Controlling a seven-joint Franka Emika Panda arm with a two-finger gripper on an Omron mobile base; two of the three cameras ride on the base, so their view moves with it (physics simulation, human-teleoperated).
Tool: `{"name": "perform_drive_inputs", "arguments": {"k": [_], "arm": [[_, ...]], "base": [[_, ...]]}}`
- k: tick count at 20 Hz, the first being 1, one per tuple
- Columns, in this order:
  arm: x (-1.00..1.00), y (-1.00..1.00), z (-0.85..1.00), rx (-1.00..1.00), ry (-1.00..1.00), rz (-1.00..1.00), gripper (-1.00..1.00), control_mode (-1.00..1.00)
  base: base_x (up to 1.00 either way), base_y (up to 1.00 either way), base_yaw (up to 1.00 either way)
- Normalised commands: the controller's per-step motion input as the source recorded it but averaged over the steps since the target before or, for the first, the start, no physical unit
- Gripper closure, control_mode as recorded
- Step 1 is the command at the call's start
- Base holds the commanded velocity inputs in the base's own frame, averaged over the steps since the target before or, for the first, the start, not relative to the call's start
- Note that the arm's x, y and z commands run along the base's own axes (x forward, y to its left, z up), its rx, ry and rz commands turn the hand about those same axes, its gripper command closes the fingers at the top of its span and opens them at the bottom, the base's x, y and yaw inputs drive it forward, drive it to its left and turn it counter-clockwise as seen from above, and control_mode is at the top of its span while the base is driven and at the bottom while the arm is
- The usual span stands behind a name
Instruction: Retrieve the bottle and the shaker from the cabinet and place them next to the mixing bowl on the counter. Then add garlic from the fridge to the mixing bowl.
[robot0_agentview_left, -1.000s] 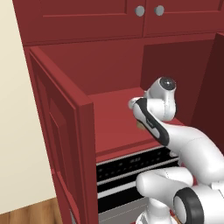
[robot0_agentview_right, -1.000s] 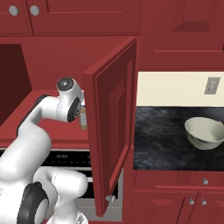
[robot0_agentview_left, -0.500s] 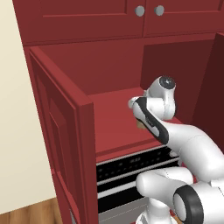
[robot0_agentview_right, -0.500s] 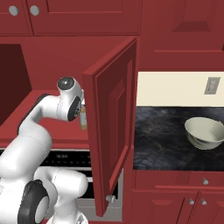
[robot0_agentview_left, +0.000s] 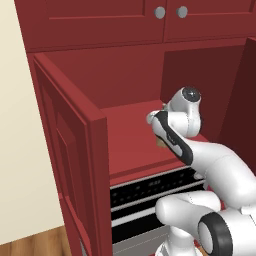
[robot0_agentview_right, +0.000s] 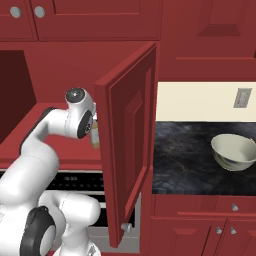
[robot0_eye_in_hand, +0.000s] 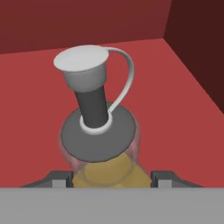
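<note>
Since the earlier frames, almost nothing has shifted: my arm sits in the same reach into the open cabinet (robot0_agentview_left: 130, 135), and both base views match their earlier counterparts. Nearest, in the hand view, my tool (robot0_eye_in_hand: 112, 179) straddles the bottle (robot0_eye_in_hand: 103, 144), one dark finger tip (robot0_eye_in_hand: 59, 178) at each side of the pale yellow body; the tips stand just beside the glass, but I cannot tell whether they press it or only flank it. Upright on the red cabinet shelf (robot0_eye_in_hand: 175, 109), the bottle shows its dark collar, dark neck, grey cap and a thin grey loop curving from cap to collar. From the right base view, a sliver of the bottle (robot0_agentview_right: 95, 139) appears between my wrist and the open cabinet door (robot0_agentview_right: 131, 145). From the left base view, a small tan patch at my wrist is part of the bottle. Farther right, well apart from the cabinet, the cream mixing bowl (robot0_agentview_right: 235, 151) rests on the black countertop (robot0_agentview_right: 185, 160).
</note>
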Motion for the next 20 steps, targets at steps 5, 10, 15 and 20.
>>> {"name": "perform_drive_inputs", "arguments": {"k": [5, 10, 15, 20], "arm": [[-0.60, 0.00, 0.15, 0.01, -0.07, 0.00, 1.00, -1.00], [-0.87, 0.19, 0.76, 0.00, -0.01, 0.01, 1.00, -1.00], [-0.99, 0.22, 0.93, 0.00, 0.00, 0.02, 1.00, -1.00], [-1.00, 0.05, 0.81, 0.00, 0.00, 0.03, 1.00, -1.00]], "base": [[0.00, 0.00, 0.00], [0.00, 0.00, 0.00], [0.00, 0.00, 0.00], [0.00, 0.00, 0.00]]}}
